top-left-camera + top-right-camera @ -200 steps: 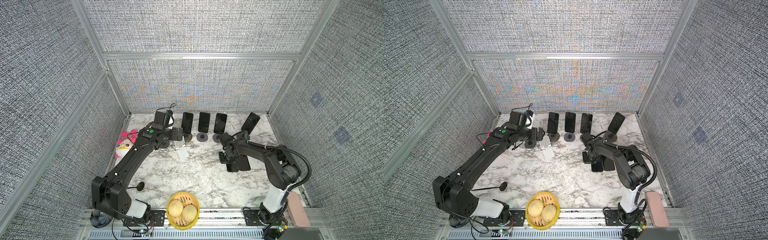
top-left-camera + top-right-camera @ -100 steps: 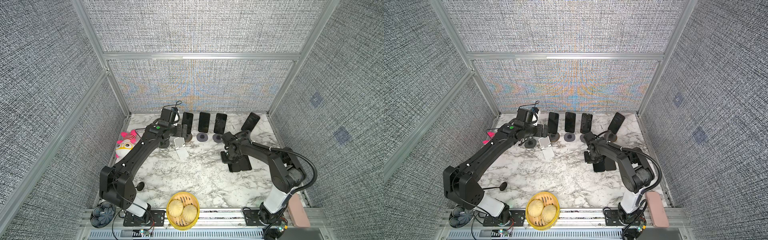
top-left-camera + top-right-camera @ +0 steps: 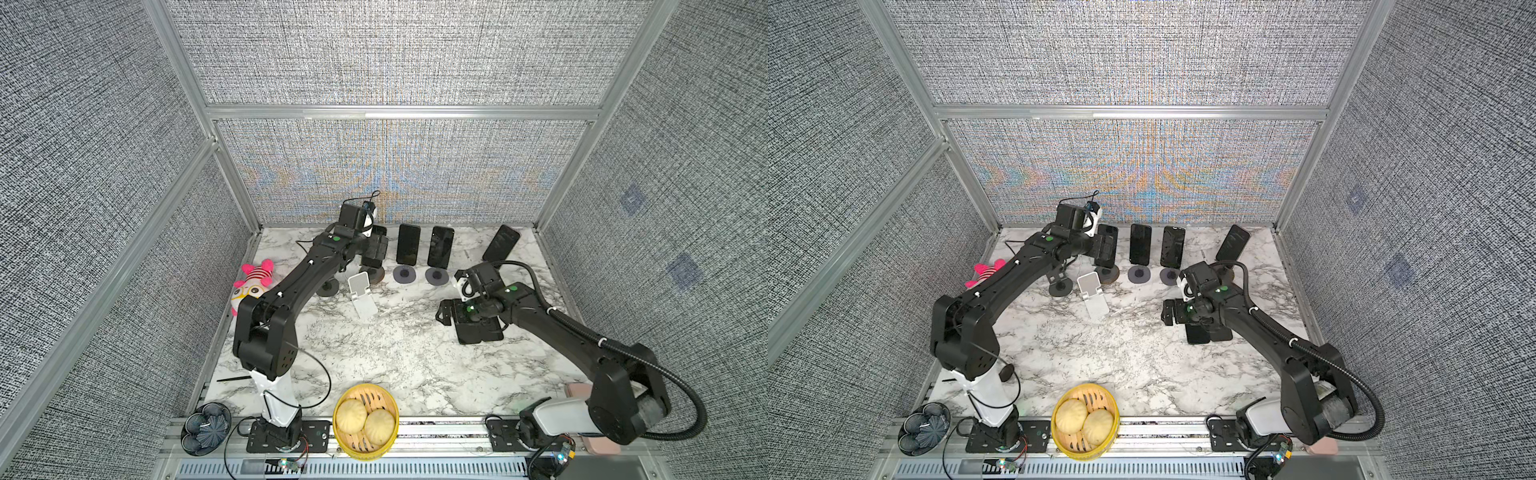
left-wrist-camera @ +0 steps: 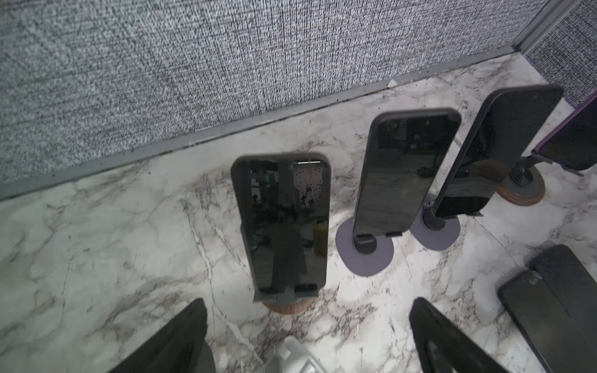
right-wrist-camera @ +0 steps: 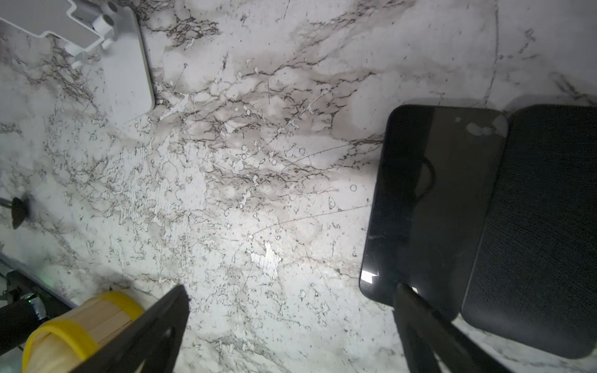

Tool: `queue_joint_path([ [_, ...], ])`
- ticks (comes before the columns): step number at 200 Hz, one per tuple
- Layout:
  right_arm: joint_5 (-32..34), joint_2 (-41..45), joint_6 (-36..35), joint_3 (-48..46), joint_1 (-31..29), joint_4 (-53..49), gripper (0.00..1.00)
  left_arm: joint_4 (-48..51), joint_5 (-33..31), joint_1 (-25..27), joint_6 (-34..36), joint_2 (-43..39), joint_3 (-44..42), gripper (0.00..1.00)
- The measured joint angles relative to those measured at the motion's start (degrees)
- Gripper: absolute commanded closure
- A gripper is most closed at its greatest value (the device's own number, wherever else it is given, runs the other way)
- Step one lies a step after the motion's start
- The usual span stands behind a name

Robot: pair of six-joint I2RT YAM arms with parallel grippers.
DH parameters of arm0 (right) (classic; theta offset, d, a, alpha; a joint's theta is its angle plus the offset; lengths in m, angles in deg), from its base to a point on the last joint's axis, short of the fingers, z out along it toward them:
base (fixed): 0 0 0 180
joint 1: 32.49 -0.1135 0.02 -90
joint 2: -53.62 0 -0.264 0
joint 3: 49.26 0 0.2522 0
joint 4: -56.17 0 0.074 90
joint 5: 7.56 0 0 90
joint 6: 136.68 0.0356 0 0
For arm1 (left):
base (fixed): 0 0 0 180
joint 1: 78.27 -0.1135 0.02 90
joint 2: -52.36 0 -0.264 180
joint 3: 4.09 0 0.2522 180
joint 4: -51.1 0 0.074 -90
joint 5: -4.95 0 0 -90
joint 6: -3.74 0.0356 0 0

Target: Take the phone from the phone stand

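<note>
Four phones on stands line 12 o'clock; the left gripper [image 4: 308, 303], jaws wide, faces the leftmost phone [image 4: 284, 222], upright on its wood-based stand [image 4: 289, 308] at 11 o'clock. At 3 o'clock the right gripper [image 5: 292, 289] is spread empty over two flat phones [image 5: 433, 206]

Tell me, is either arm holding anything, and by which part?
Nothing is held: left end effector open before a standing phone, right end effector open over a flat phone.

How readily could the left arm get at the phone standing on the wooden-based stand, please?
Probably yes: the left tool is open and faces the phone head-on in the left wrist view, with nothing covering it. The neighbouring phone stands apart, so it seems unlikely to interfere.
</note>
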Motion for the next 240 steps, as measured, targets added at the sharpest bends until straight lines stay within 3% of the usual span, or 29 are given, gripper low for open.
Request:
queue_joint_path([
  [74,-0.13,5.53,-0.87,-4.42,0.0,-0.5,0.01,1.18,-0.61,-1.79,1.7,11.19,10.25,0.01],
  [204,1.11,6.75,-1.25,-6.19,0.0,-1.25,0.01,0.31,3.1,-2.82,0.07,15.39,12.0,0.02],
  [240,1.11,7.1,-1.25,-6.21,0.0,-1.29,0.01,0.48,2.64,-2.82,-0.48,16.55,14.43,0.1],
])
